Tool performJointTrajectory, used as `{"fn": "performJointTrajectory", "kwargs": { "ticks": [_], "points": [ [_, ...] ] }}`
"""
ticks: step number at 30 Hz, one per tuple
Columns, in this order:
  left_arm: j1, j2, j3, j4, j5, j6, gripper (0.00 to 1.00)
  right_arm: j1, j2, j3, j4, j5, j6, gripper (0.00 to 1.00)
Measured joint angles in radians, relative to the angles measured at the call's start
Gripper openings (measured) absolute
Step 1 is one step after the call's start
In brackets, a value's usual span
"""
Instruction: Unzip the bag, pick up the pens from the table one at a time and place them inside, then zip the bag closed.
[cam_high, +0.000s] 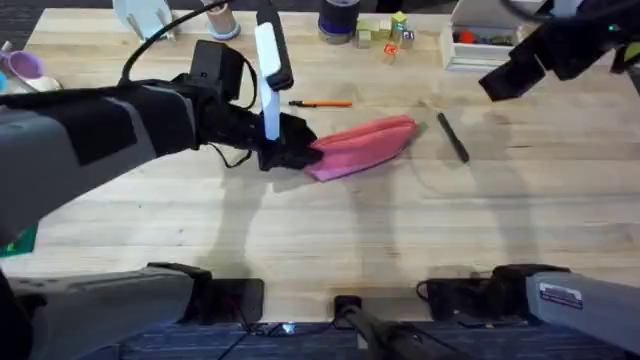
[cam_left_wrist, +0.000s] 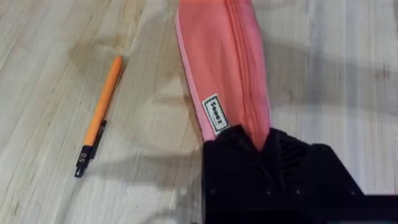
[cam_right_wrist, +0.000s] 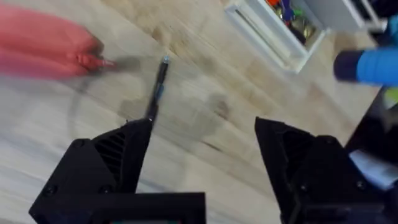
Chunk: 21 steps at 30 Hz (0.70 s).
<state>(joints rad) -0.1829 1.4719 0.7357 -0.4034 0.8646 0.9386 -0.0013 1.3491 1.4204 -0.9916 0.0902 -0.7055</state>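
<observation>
Bag (cam_high: 365, 146) lies mid-tabletop (cam_high: 300, 230); we see its near end hidden inside the left gripper (cam_left_wrist: 261, 140), whose fingers pinch it. Our left wrist view reveals a small label (cam_left_wrist: 216, 113) on it. The orange pen (cam_high: 322, 103) lies behind, the black pen (cam_high: 452, 137) rightward. The right gripper (cam_right_wrist: 202, 155) hangs above, fingers wide apart.

Bright even light, soft arm shadows across the table (cam_high: 330, 220), right wrist view motion-blurred, near left arm (cam_high: 90, 130) large and soft.
</observation>
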Motion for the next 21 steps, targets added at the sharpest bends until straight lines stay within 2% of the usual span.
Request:
{"fn": "performJointTrajectory", "kwargs": {
  "ticks": [7, 15, 21],
  "points": [
    [0.0, 0.0, 0.0, 0.0, 0.0, 0.0, 0.043, 0.0, 0.053, 0.0, 0.029, 0.001, -0.256, 0.996],
    [0.0, 0.0, 0.0, 0.0, 0.0, 0.0, 0.042, 0.0, 0.116, 0.0, 0.03, -0.001, -0.444, 0.995],
    [0.0, 0.0, 0.0, 0.0, 0.0, 0.0, 0.042, 0.0, 0.135, 0.0, 0.026, -0.145, -0.65, 0.995]
  ]
}}
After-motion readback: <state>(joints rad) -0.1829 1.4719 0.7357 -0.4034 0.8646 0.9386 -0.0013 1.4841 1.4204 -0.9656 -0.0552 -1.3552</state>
